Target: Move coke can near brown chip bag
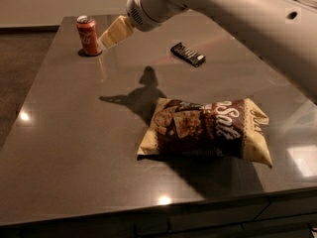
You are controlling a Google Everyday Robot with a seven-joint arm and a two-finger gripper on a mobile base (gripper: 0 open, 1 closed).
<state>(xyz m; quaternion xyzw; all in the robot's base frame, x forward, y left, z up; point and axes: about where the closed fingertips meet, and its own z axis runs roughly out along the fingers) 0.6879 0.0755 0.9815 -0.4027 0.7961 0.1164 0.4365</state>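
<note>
The coke can [88,35] stands upright at the far left of the dark table, red with a silver top. The brown chip bag [208,128] lies flat near the table's front right, dark brown with white "Salt" lettering and tan ends. My gripper [110,37] hangs above the table just right of the can, its cream fingertip higher than the can and well in front of it. The white arm reaches in from the upper right.
A flat black candy bar [188,54] lies at the back middle of the table [64,148]. The table's front edge runs along the bottom, its left edge borders a dark floor. The arm's shadow [136,95] falls between can and bag.
</note>
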